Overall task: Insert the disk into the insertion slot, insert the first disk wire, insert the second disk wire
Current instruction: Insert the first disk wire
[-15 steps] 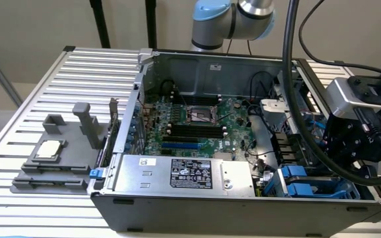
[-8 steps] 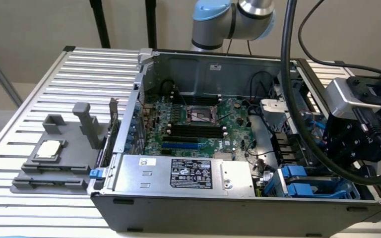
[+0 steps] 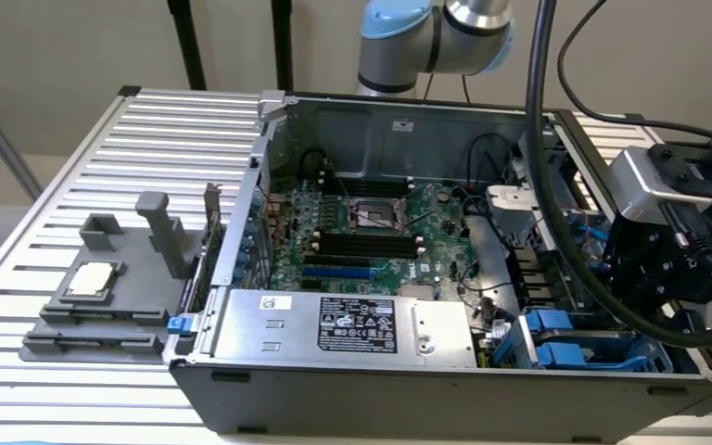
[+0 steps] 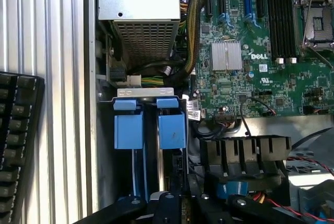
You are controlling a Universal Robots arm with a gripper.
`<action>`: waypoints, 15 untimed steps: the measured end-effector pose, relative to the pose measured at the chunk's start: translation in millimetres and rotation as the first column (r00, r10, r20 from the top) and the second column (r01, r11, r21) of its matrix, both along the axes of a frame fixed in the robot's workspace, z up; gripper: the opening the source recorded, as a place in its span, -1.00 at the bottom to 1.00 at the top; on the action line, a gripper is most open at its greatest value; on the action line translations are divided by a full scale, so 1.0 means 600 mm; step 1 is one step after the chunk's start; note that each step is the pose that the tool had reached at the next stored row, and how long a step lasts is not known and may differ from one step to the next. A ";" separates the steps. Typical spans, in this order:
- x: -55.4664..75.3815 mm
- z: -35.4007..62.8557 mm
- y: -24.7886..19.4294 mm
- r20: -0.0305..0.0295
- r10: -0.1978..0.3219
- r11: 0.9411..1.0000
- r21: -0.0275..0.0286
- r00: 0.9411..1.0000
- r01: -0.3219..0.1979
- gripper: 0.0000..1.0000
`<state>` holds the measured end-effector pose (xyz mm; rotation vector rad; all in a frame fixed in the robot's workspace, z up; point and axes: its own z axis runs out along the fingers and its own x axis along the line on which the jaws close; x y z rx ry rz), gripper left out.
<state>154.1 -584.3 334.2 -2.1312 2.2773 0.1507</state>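
Gripper (image 4: 180, 205), black, hangs directly above the blue-grey plastic drive cage (image 3: 578, 348) at the front corner of the open dark-grey metal computer case (image 3: 455, 399). It's nearly closed, but can't tell whether it's holding anything; its fingertips are cut off at the frame edge in the wrist view.

Drive cage sits just beside the silver power supply box with the black label (image 3: 349, 326), on the exterior view's right of it. Two bright blue plastic clips (image 4: 150, 125) stand side by side in the cage, with a dark gap between them. Can't tell if the silver-grey hard drive in its blue carrier is seated in there; no drive label is visible.

Green motherboard (image 3: 369, 241) lies flat on the case floor, beyond the power supply. Bundle of yellow-and-black wires (image 4: 190, 31) runs from the power supply's vented end down toward the cage. Black ribbed plastic block (image 4: 245, 153) sits right next to the cage, on the motherboard side.

Case rests on a slatted aluminium table (image 3: 96, 176). Grey plastic fixture holding a square silver chip (image 3: 90, 278) sits on the table, right beside the case on the exterior view's left. Black keyboard (image 4: 15, 135) lies on the table just outside the case wall nearest the cage.
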 end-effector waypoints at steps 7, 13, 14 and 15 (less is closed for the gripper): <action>-0.001 0.020 -0.0002 0.000 0.000 1.000 -0.001 1.000 0.000 -0.51; -0.019 0.025 -0.0003 0.000 0.000 1.000 -0.001 1.000 0.000 -0.51; -0.024 0.026 -0.0003 0.000 0.000 1.000 -0.001 1.000 0.000 -0.51; -0.029 0.026 -0.0003 0.001 0.000 1.000 -0.001 1.000 0.000 -0.51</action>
